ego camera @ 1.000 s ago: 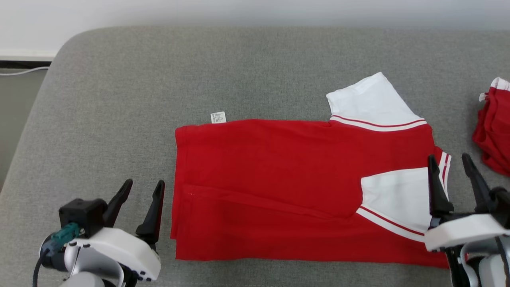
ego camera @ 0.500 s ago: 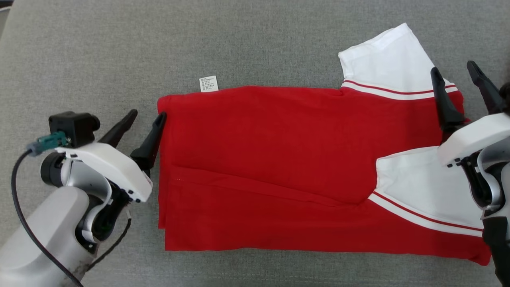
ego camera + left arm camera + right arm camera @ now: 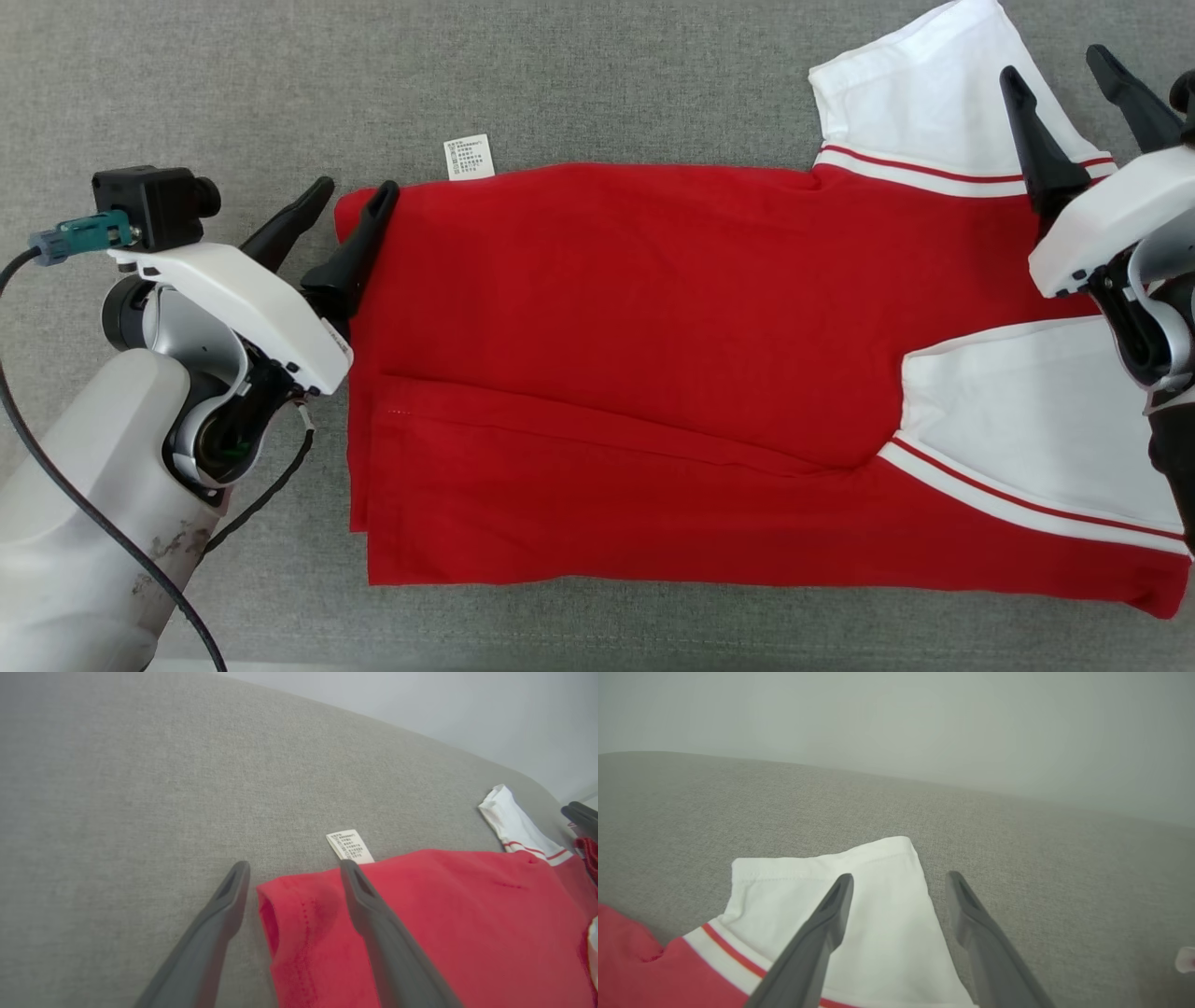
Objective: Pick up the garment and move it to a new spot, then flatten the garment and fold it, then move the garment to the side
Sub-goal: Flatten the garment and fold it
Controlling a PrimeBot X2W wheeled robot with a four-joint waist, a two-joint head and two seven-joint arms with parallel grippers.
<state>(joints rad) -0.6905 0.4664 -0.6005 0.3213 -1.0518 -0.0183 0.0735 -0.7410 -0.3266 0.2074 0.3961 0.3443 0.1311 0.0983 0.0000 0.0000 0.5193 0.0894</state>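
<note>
The shirt (image 3: 653,327) lies on the grey cushion (image 3: 607,75) — left gripper (image 3: 355,185) open astride its corner, right gripper (image 3: 1053,63) open astride the white sleeve (image 3: 915,103) edge.

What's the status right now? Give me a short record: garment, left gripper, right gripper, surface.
garment: red shirt with white sleeves, spread flat, near long edge folded over, label poking out at the far edge
left gripper: open, straddling the far hem corner, nothing gripped
right gripper: open, straddling the outer edge of the far white sleeve, nothing gripped
surface: grey cushion
</note>
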